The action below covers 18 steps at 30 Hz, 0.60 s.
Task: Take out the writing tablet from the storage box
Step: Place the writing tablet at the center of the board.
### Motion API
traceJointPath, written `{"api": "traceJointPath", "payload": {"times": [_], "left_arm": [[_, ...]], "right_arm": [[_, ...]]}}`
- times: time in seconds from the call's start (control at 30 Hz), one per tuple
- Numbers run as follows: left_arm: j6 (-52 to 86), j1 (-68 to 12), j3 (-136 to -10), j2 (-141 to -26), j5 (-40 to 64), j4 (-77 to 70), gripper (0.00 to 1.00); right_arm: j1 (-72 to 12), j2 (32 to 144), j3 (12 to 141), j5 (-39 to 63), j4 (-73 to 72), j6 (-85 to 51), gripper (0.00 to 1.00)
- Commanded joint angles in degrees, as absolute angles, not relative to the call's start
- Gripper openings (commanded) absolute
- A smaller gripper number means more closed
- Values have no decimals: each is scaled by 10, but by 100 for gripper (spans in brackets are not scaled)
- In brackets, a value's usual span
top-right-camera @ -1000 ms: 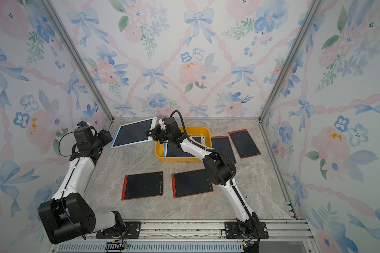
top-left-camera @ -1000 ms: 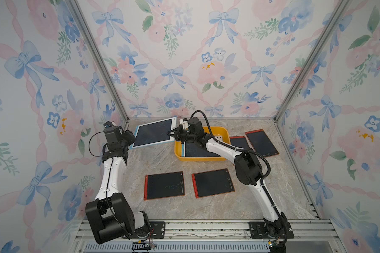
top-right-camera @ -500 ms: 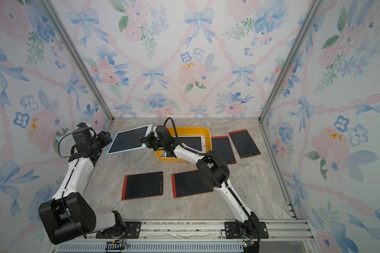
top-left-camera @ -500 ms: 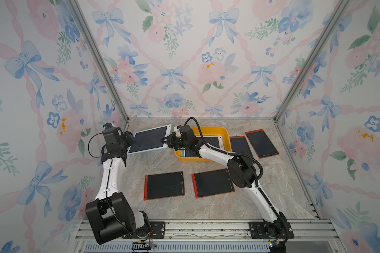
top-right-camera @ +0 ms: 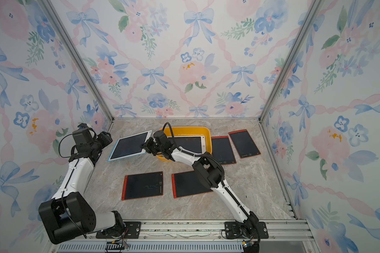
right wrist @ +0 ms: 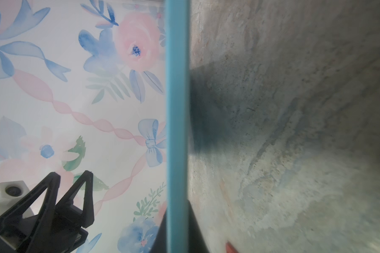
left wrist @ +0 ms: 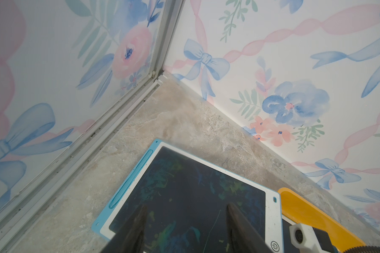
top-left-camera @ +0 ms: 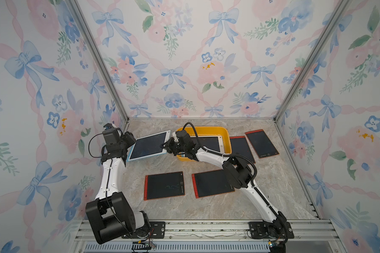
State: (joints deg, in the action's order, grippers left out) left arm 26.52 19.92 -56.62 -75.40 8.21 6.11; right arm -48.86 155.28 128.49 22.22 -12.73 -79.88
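A blue-backed, white-framed writing tablet (top-left-camera: 148, 145) (top-right-camera: 130, 146) hangs tilted just left of the yellow storage box (top-left-camera: 206, 129) (top-right-camera: 184, 129). My right gripper (top-left-camera: 166, 147) (top-right-camera: 145, 147) is shut on its right edge. The right wrist view shows that blue edge (right wrist: 177, 109) clamped between the jaws of the right gripper (right wrist: 177, 210). My left gripper (top-left-camera: 131, 140) (left wrist: 185, 208) stands open over the tablet's dark screen (left wrist: 184, 186) near its left end, holding nothing. A second white-framed tablet (top-left-camera: 206, 142) lies inside the box.
Two red-framed tablets (top-left-camera: 164, 185) (top-left-camera: 213, 183) lie on the marble table toward the front. Two more (top-left-camera: 241, 145) (top-left-camera: 261, 143) lie right of the box. The left wall and the back corner post (left wrist: 160, 54) stand close to the left arm.
The right gripper has carried the writing tablet leftward and lower, from over the box's left rim to beside it. The left arm has barely moved.
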Motion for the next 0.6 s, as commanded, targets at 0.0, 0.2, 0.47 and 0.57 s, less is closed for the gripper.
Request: {"api": "traceJointPath", "payload": {"times": [0.0,0.2,0.47,0.57], "left_arm": [[258,202,-557,-761,91,63,59],[258,202,-556,-764,93,64,59],[261,202,-554,-767,97,64,59],[262,201,-553,-766,98,64,59]], "right_arm": [[-494,1572,1311,221,-117,-785,12],[-495,1566,1297,217,-113,-777,21],[-493,1545,1281,208,-108,-770,28],[-491,1531,1268,201,-98,-762,33]]}}
